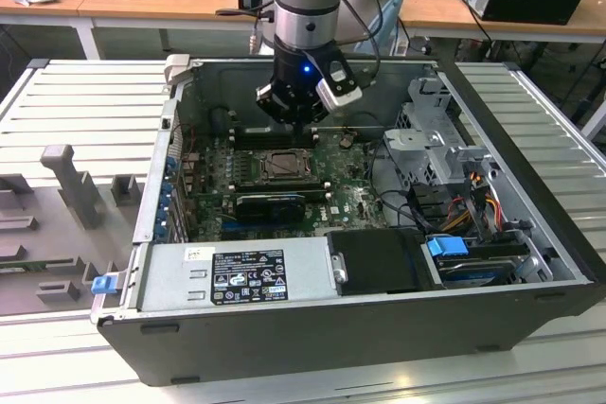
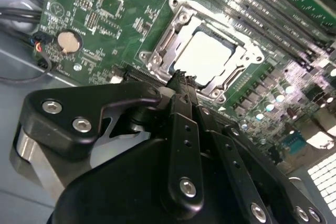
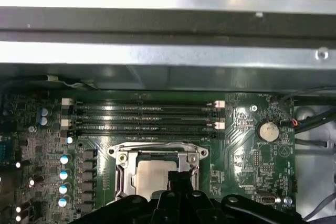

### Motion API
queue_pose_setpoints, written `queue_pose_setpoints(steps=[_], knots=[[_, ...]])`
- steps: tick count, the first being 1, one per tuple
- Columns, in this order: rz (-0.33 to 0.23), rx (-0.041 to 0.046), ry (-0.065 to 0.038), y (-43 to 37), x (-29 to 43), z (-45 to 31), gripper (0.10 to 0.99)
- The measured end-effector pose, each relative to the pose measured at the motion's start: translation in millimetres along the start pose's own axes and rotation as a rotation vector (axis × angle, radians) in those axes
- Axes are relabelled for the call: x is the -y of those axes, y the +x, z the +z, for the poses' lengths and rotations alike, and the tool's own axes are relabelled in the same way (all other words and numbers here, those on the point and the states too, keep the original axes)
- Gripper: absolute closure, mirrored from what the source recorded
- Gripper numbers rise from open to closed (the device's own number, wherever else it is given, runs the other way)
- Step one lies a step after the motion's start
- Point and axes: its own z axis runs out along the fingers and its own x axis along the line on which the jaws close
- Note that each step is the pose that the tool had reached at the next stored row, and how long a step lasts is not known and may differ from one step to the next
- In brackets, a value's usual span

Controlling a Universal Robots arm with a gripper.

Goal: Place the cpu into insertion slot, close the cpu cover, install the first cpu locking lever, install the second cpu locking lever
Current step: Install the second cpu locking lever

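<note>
The cpu (image 2: 206,55) is already lying in the insertion slot (image 2: 157,51) under the closed cpu cover (image 2: 244,56), while the claw (image 2: 181,80), fingers pressed together and empty, is hovering just beside it.

cpu (image 2: 209,56) in insertion slot (image 2: 157,59); cpu cover (image 2: 247,51) over it; end effector (image 2: 181,80) above.

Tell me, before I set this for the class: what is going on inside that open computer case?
A robot arm has its gripper lowered into the open computer case, close over the edge of the insertion slot on the green motherboard. The cpu already lies in the slot, its pale metal top showing through the window of the cpu cover, which lies down around it. The gripper carries nothing visible.
</note>
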Motion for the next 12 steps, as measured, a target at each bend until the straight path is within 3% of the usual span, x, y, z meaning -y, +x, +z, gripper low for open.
queue_pose_setpoints(steps=[4,7,12], knots=[[0.000,0.0001,0.003,0.1,9.0,0.2,0.980],[0.000,0.0000,0.014,0.1,17.7,-0.2,0.980],[0.000,-0.0001,0.017,0.3,34.5,-1.2,0.980]])
